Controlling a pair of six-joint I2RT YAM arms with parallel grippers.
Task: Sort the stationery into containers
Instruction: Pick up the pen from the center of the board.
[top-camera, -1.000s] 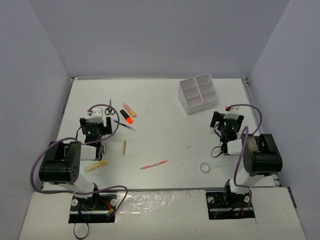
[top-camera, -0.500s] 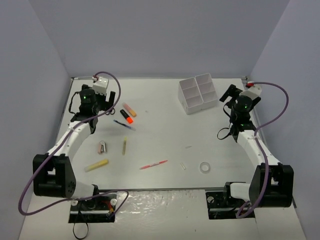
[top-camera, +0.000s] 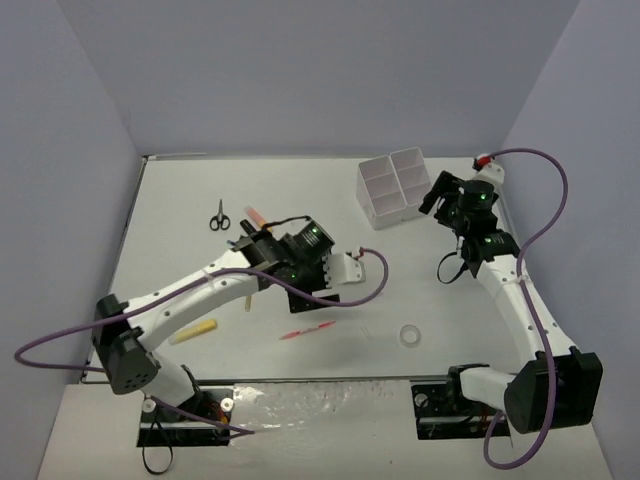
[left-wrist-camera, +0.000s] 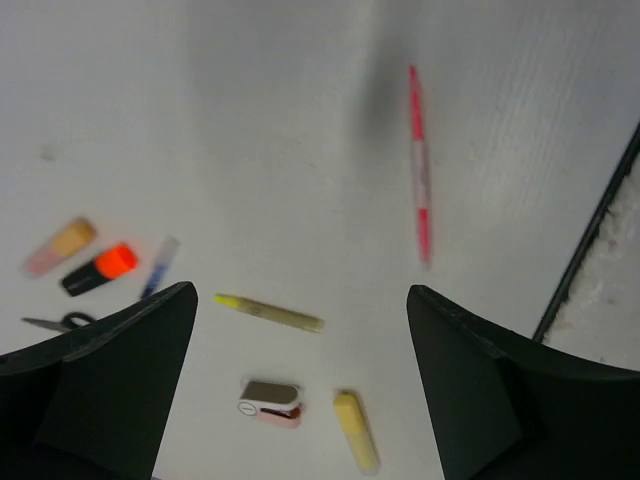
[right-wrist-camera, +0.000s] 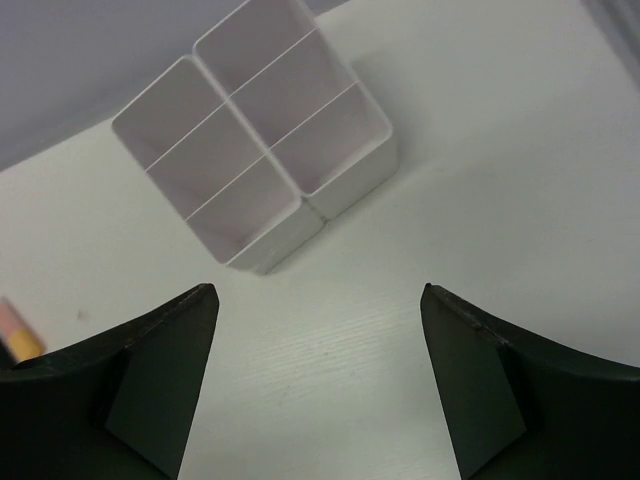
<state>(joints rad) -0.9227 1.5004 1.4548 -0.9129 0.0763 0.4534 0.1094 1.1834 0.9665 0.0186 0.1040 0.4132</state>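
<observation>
My left end effector (left-wrist-camera: 300, 291) gapes wide above the counter (left-wrist-camera: 250, 120), holding nothing. My right end effector (right-wrist-camera: 317, 290), also wide and empty, hangs near the organiser box (right-wrist-camera: 355, 185).

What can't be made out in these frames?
Left wrist view: scissors mostly behind the left arm's finger.
Right wrist view: peach item cut by the frame edge and right arm's finger; unidentifiable.
Left wrist view: small pink-white item blurred; unidentifiable.
Top view: tape ring too small for detail.

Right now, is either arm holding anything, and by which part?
Nothing is held. The left fingers and right fingers stand apart, with nothing between either pair.
</observation>
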